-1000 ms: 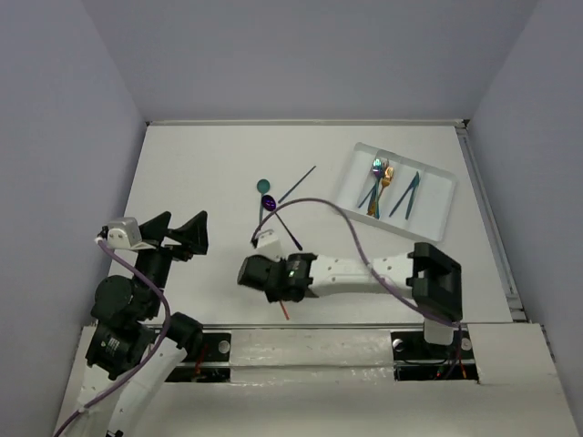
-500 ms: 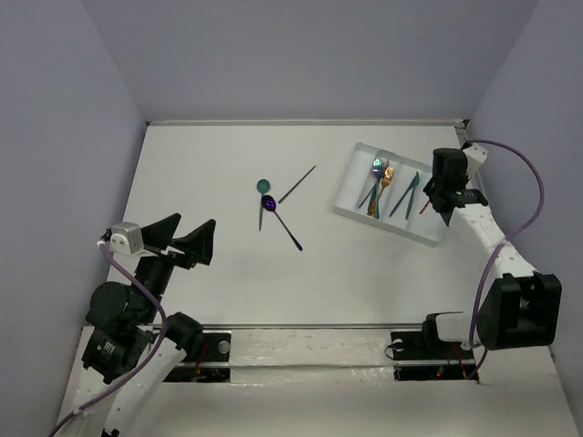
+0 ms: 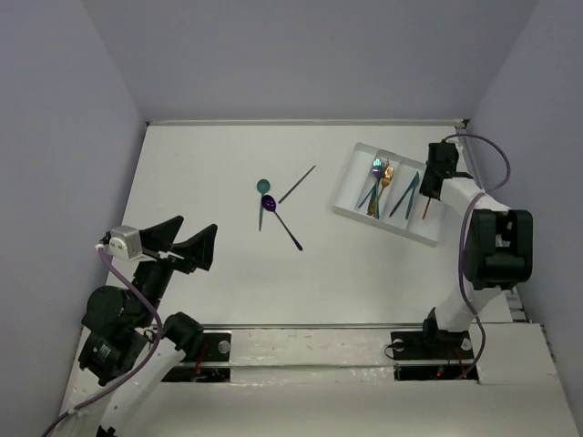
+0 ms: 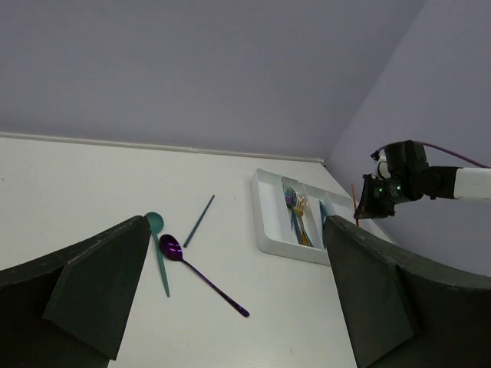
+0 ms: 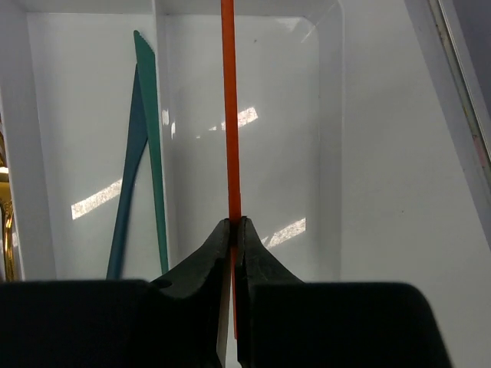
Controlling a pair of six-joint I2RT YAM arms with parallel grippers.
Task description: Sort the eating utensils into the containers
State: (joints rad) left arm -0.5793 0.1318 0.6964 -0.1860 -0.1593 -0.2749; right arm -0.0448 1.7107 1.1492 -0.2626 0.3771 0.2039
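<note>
The red utensil (image 5: 228,115) is clamped between the jaws of the right gripper (image 5: 232,230), which are nearly closed on its slim handle. In the right wrist view its long axis runs from 6 to 12 o'clock, free end at 12, parallel to the walls of the tray (image 3: 387,228) and over the rightmost compartment. The free end is cut off by the frame edge and the lower end is hidden between the jaws, so the utensil type cannot be told, nor whether it touches the tray floor. The next compartment, at 9 o'clock, holds a teal pair (image 5: 149,138) lying lengthwise. A gold utensil (image 5: 6,222) is mostly cut off at the left edge. In the top view the right arm reaches toward 12 o'clock, with its wrist over the tray's right end. The left gripper (image 3: 187,238) hangs above the table (image 3: 200,173) near its base, jaws wide and holding nothing. On the table at the tray's 9 o'clock lie a teal spoon (image 3: 263,187), a purple spoon (image 3: 283,225) with its handle toward 5 o'clock, and a dark utensil (image 3: 298,184) aligned 1 to 7 o'clock.
</note>
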